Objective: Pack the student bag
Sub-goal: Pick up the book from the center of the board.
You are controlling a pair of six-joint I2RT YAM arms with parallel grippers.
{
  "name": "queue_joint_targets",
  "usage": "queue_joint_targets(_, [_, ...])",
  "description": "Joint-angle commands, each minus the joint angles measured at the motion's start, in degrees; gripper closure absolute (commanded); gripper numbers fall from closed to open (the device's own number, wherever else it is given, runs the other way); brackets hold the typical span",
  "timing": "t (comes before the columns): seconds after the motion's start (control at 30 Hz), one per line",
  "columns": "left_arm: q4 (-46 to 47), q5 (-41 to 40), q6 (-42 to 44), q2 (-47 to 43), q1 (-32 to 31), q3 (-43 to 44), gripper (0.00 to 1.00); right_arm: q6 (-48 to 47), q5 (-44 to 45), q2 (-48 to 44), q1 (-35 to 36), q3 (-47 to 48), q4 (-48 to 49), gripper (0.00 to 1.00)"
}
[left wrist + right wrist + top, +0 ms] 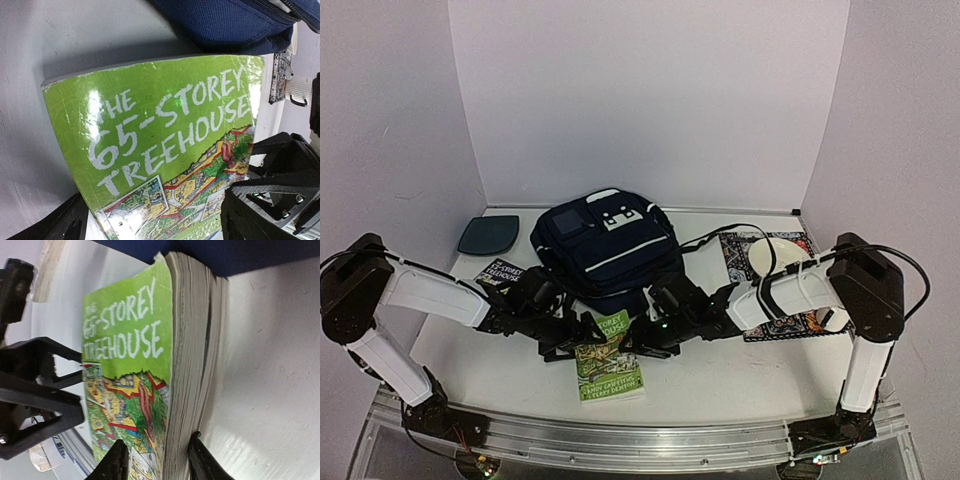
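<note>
By the table's (740, 385) front edge, book (610, 367) "THE 65-STOREY TREEHOUSE": left gripper (157, 220) wide open, empty; right gripper (159, 465) straddles its pages, grip unclear

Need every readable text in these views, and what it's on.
"THE 65-STOREY TREEHOUSE": cover of the green book.
"STOREY TREEHOUSE": dark book left of the student bag; the number before it is too blurred.
Author line at the green book's foot, top view: "ANDY GRIFFITHS & TERRY DENTON".
Print on the patterned item: too small.
Nothing readable on the student bag.
</note>
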Motion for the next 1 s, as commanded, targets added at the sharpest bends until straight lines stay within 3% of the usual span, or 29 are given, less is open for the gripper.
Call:
queue_joint_targets(0.0, [5.45, 1.74, -0.8, 0.46, -0.9, -0.92, 0.07, 2.27, -2.65, -4.29, 0.93, 0.15, 12.96, 0.62])
queue_joint_targets(0.17, [6.17, 1.47, -1.17, 0.12, -0.97, -0.92, 0.08, 3.16, -2.23, -3.51, 0.96, -0.17, 13.69, 0.68])
queue_joint_targets(0.43, [6.25, -3.46, -1.5, -5.8, -0.89, -3.83, 0.07, 4.26, -0.68, -4.98, 0.72, -3.08, 14.89, 0.99])
queue_joint_targets(0.7, [7.1, -7.1, 1.17, -15.75, 1.84, -7.9, 0.02, 3.64, -2.33, -10.31, -0.13, -6.53, 18.67, 1.0])
queue_joint_targets(0.97, [9.66, -4.08, 5.62, -24.45, 7.78, -10.23, 0.0, 2.0, -5.26, -16.96, -2.11, -9.21, 23.01, 1.0])
